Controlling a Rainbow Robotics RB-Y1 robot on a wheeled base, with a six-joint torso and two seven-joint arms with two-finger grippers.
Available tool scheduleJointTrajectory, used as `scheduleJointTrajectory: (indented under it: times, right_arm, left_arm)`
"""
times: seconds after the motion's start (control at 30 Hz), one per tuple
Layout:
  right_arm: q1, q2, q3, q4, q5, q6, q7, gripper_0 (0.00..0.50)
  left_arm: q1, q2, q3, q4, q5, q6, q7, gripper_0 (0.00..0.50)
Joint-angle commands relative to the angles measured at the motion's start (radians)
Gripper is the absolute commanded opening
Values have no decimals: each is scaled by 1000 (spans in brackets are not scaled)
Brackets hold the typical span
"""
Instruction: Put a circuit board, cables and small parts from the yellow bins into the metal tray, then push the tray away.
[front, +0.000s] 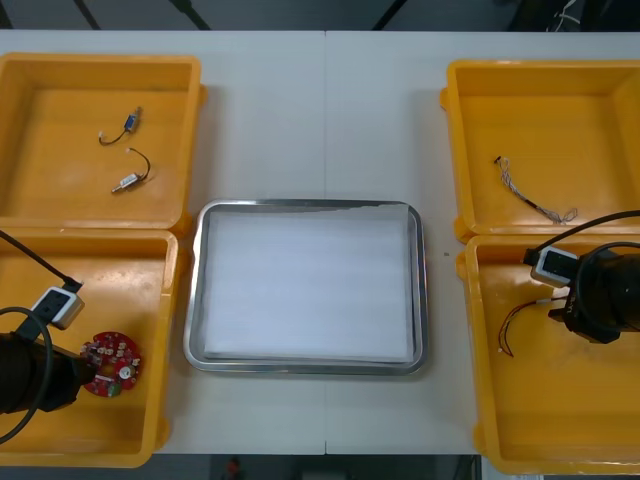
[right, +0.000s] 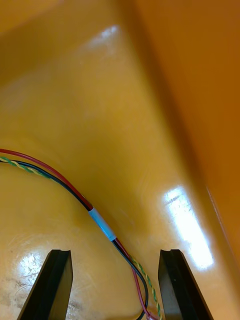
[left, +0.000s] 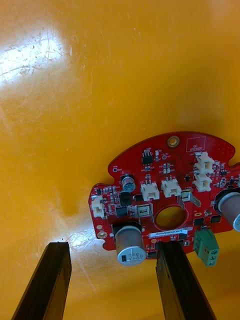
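Left claw (left: 114, 245) spread over round red circuit board (left: 160, 160), left of shiny metal tray (front: 300, 368): judged stiff, light, fragile; pinch bare rim. Right claw (right: 112, 252) spread astride limp red-and-yellow cable (right: 102, 224), right of tray.

A pale, matte table (front: 320, 110) spreads out below me, a thin seam (front: 325, 130) running straight down its middle. Past its far edge lies a dark floor (front: 300, 12) crossed by slanting black bars (front: 186, 8). Soft, even light covers the tabletop.
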Motion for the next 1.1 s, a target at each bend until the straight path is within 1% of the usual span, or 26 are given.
scheduleJointTrajectory:
  times: [0.03,0.13,0.33,0.53,0.8,0.83,0.9,0.93,0.97,1.0,1.07,1.1]
  right_arm:
    - [-5,-39,35,-9,20,-10,24,500]
    - [-8,-39,45,-7,29,-12,21,500]
    - [-10,-39,59,-7,41,-19,7,500]
    - [-14,-37,81,40,23,-67,4,500]
    - [-14,-37,87,43,6,-70,-2,500]
    - [-14,-37,87,43,3,-69,-4,492]
    - [-14,-37,87,43,0,-65,-4,322]
    - [-14,-37,87,43,-2,-64,-5,190]
    - [-14,-37,87,43,-3,-65,-8,117]
    - [-14,-37,87,46,-3,-65,-8,64]
    - [-14,-37,87,49,-5,-64,-11,12]
    - [-14,-37,87,51,-5,-65,-11,0]
  left_arm:
    - [18,-3,-23,0,-38,-13,-10,500]
    - [18,-8,-30,1,-61,-13,-2,500]
    - [18,-15,-30,1,-69,-20,4,500]
    - [18,-25,-37,1,-72,-20,10,500]
    - [18,-31,-54,1,-92,-33,18,500]
    - [18,-31,-54,1,-92,-33,18,500]
    - [18,-34,-54,1,-95,-33,19,500]
    - [18,-37,-54,1,-100,-33,19,500]
    - [18,-40,-54,1,-103,-33,19,500]
    - [18,-43,-54,3,-104,-33,19,500]
    - [18,-48,-54,3,-109,-33,19,500]
    - [18,-51,-54,3,-112,-33,19,500]
